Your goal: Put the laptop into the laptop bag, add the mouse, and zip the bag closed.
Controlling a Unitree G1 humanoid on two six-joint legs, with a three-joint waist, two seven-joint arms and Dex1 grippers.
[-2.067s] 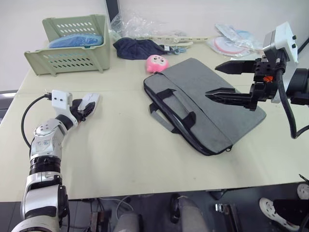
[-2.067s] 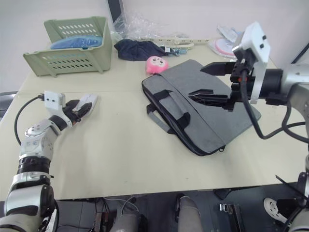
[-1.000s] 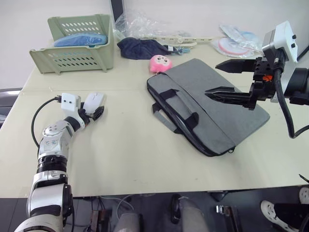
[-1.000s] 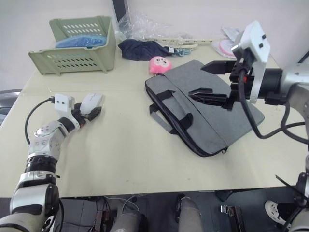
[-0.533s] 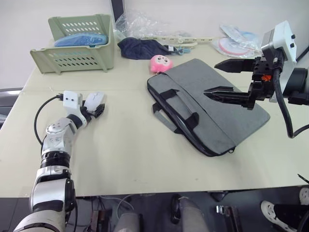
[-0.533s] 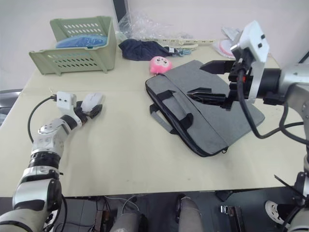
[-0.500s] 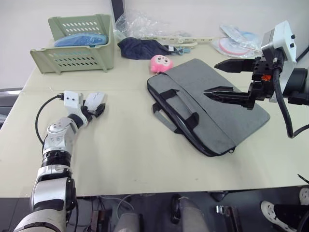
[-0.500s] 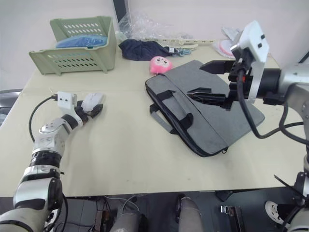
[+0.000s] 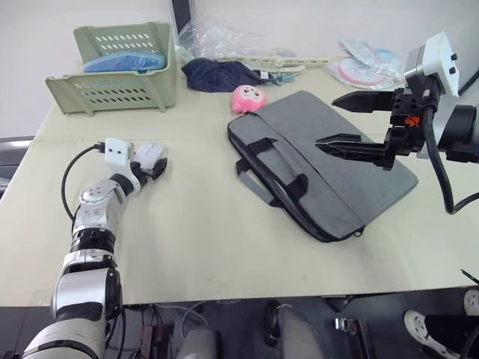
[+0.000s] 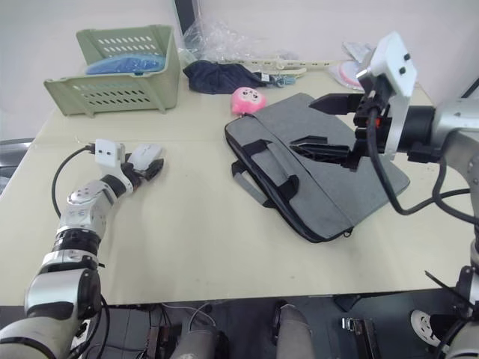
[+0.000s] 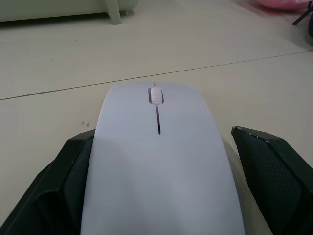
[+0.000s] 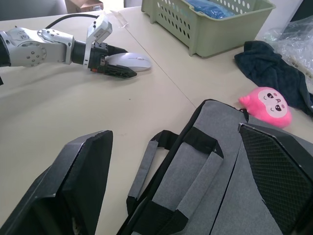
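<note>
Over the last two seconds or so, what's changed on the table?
The left gripper has crept forward along the table toward the mouse, and its fingers now sit on either side of it, not yet closed. The mouse itself hardly moved. The right gripper stayed open, hovering above the laptop bag, which lies flat as before.

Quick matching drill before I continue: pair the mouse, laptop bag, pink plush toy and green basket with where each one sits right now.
Things:
1. mouse
2. laptop bag
3. pink plush toy
4. green basket

Places:
A. at the bag's far corner, on the table
B. between the left end effector's fingers
C. far left of the table, blue item inside
D. flat under the open right end effector

Pairs: 1-B, 2-D, 3-A, 4-C
</note>
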